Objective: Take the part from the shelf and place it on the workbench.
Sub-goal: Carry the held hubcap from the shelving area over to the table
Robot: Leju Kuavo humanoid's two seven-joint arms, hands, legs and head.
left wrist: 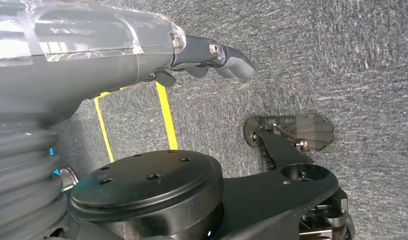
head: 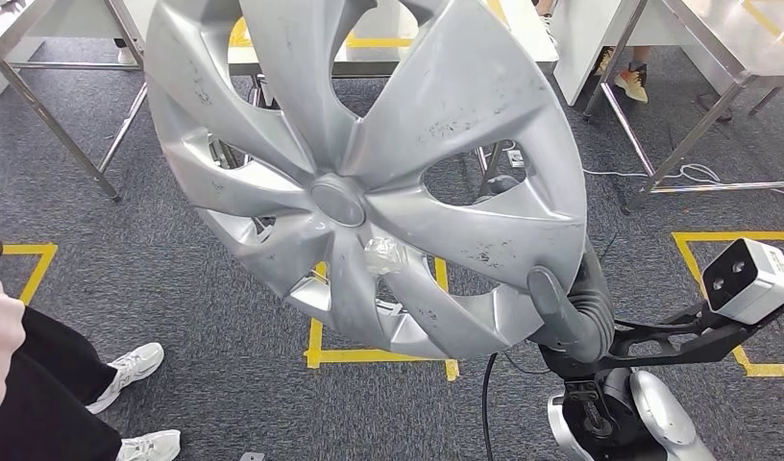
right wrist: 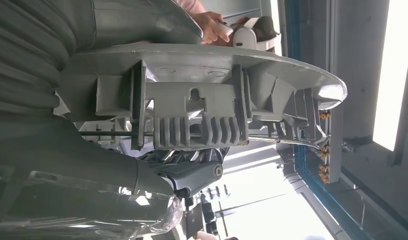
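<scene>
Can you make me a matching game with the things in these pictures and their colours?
Things:
1. wheel cover
2. floor tape
3. sneakers
4. carpet

Colours:
A. yellow
B. white
C. silver
D. dark grey

Pairs: 1-C, 2-A, 3-B, 4-D. The right hand grips the wheel cover by its rim.

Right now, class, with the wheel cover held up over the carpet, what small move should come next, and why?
Probably carry on toward the workbench: the right robot hand grips the wheel cover by its rim over carpet, not over any surface.
</scene>
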